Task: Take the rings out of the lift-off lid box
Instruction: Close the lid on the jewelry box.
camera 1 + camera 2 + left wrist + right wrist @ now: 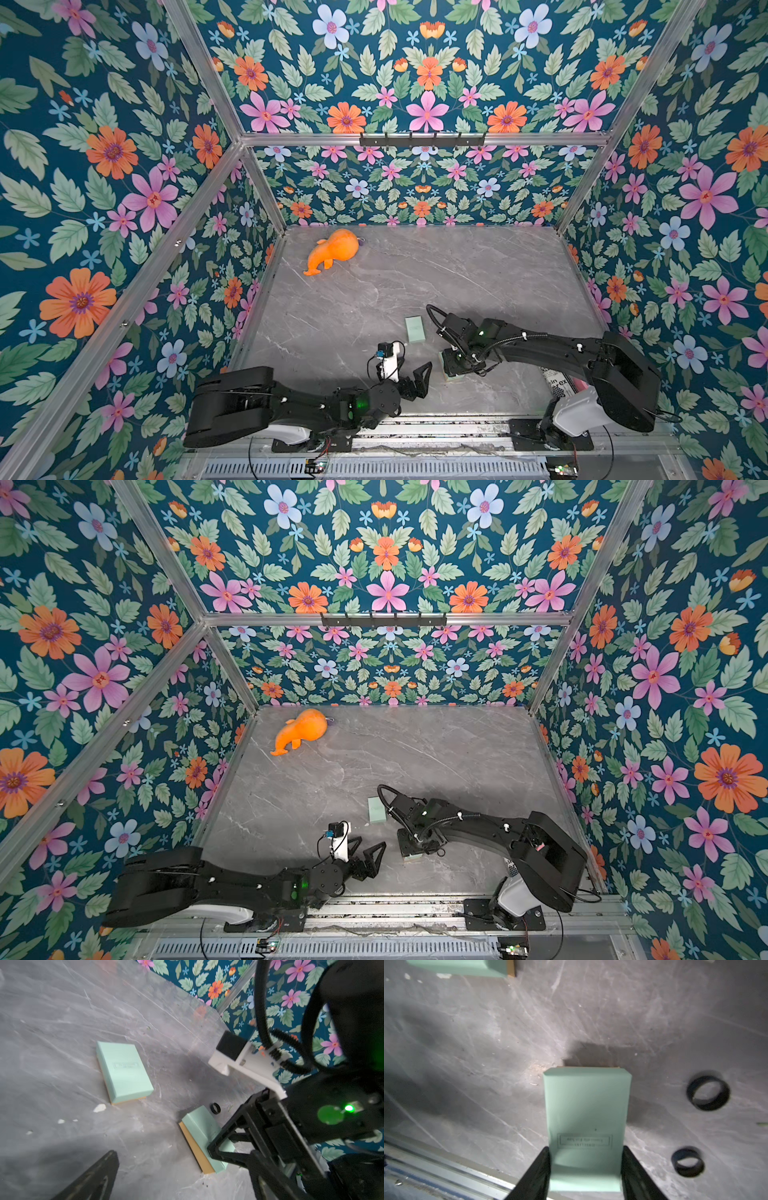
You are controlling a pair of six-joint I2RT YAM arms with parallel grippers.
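Note:
The lift-off lid box lies in two mint-green parts on the grey table (374,291). One part (415,329) (124,1072) lies free. The other part (586,1118) (197,1126) sits flat on the table between the fingers (537,1174) of my right gripper (585,1149) (453,368), which press on both of its long sides. Two black rings (708,1093) (688,1161) lie on the table beside that part; the left wrist view shows one ring (215,1108). My left gripper (415,366) (182,1167) hangs open and empty just left of the held part.
An orange plush toy (332,249) lies at the back left of the table. A printed packet (557,380) lies by the right arm's base. The metal rail (436,432) runs along the front edge. Flowered walls close in three sides.

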